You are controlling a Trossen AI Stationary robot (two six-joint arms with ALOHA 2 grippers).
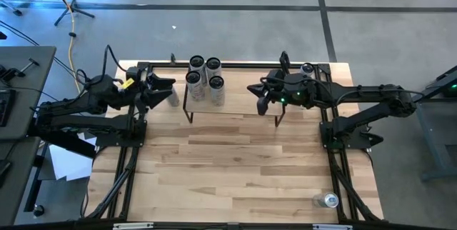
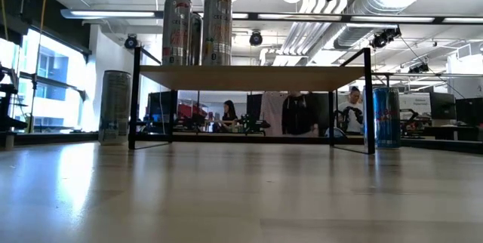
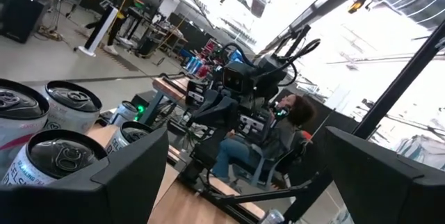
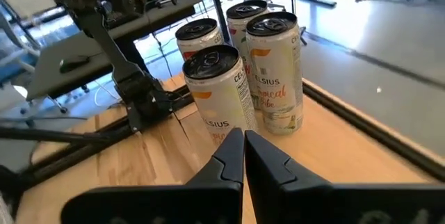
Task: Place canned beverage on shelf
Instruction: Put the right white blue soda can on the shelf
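From overhead I see four cans (image 1: 204, 79) standing upright in a tight cluster on the left end of the shelf (image 1: 239, 101), which sits at the far edge of the tabletop (image 1: 228, 173). My left gripper (image 1: 168, 87) hovers just left of the shelf, fingers spread wide, holding nothing. My right gripper (image 1: 258, 96) sits over the shelf's right part, fingers pressed together and empty, pointing toward the cans (its wrist view shows them just ahead). One more can (image 1: 173, 98) stands on the tabletop beside the shelf's left legs, another (image 1: 307, 68) by the far right corner. A last can (image 1: 330, 201) stands near the front right edge.
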